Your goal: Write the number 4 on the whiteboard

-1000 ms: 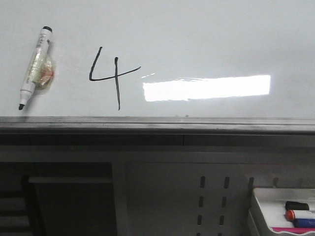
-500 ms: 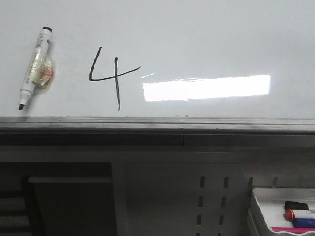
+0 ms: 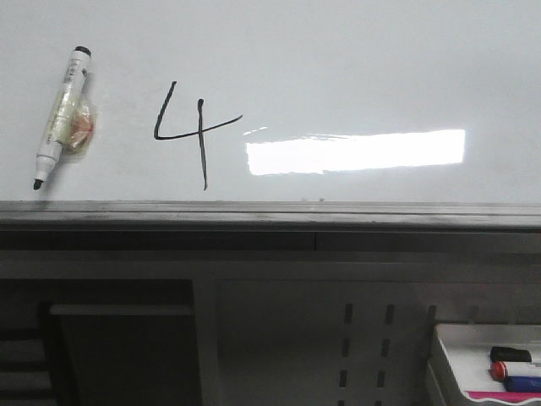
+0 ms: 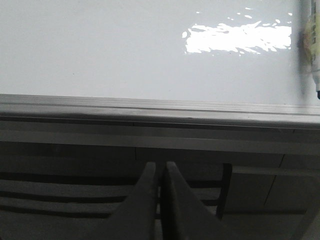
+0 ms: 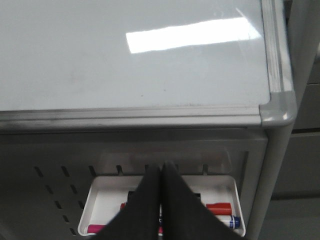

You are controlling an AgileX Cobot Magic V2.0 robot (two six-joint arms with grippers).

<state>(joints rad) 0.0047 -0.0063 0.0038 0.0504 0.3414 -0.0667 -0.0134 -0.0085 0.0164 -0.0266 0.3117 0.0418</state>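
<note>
A black hand-drawn number 4 (image 3: 193,131) stands on the whiteboard (image 3: 355,68), left of the bright light reflection (image 3: 355,152). A black-capped marker (image 3: 59,114) with a taped pad lies against the board at the far left; its edge shows in the left wrist view (image 4: 312,47). My left gripper (image 4: 160,167) is shut and empty below the board's grey frame (image 4: 150,107). My right gripper (image 5: 162,167) is shut and empty, over the small white tray. Neither gripper shows in the front view.
A small white tray (image 5: 97,192) with coloured markers hangs below the board's right end; it also shows in the front view (image 3: 461,338). A perforated grey panel (image 3: 363,338) and a dark shelf opening (image 3: 118,347) lie under the frame. The board's right corner (image 5: 277,107) meets a post.
</note>
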